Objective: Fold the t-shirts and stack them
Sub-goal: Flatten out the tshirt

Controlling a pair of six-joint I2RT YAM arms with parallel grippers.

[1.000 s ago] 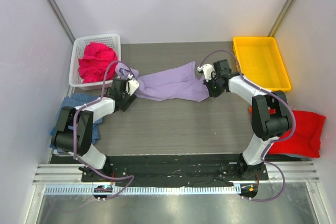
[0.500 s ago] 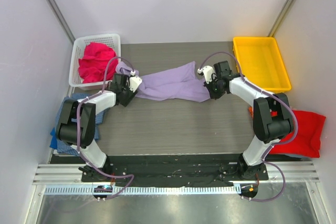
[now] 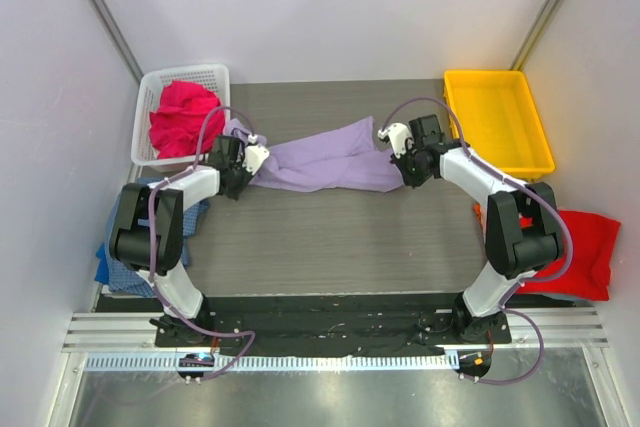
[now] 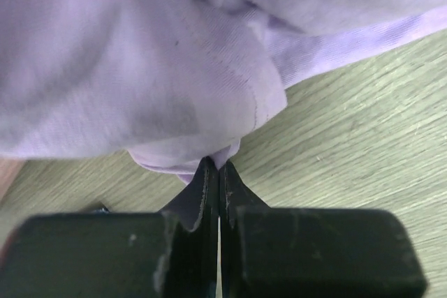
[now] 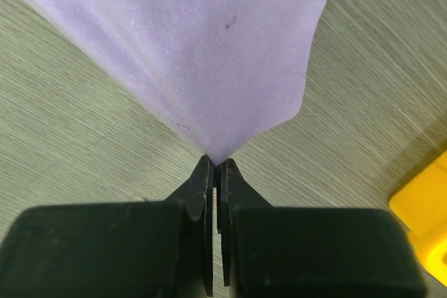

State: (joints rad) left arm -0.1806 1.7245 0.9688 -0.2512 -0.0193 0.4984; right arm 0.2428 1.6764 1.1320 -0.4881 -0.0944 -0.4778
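Note:
A lavender-purple t-shirt [image 3: 325,159] lies stretched across the middle of the table between both arms. At its left end my left gripper [image 3: 243,169] is shut on a bunched edge of the lavender cloth [image 4: 140,75], pinched at the gripper tip [image 4: 218,166]. At the right end my right gripper [image 3: 403,169] is shut on a corner of the same t-shirt [image 5: 202,40], which tapers into the gripper tip [image 5: 214,163]. A magenta-pink t-shirt [image 3: 185,117] fills the basket. A red t-shirt [image 3: 575,252] lies at the right edge. A blue checked t-shirt [image 3: 110,257] lies under the left arm.
The white mesh basket [image 3: 215,77] stands at the back left. A yellow plastic tray [image 3: 495,119] stands at the back right and shows as a yellow corner [image 5: 422,225] in the right wrist view. White walls close in both sides.
My left gripper moved down and slightly right to the shirt's left end and shut on its edge. The right gripper kept its hold and barely shifted.

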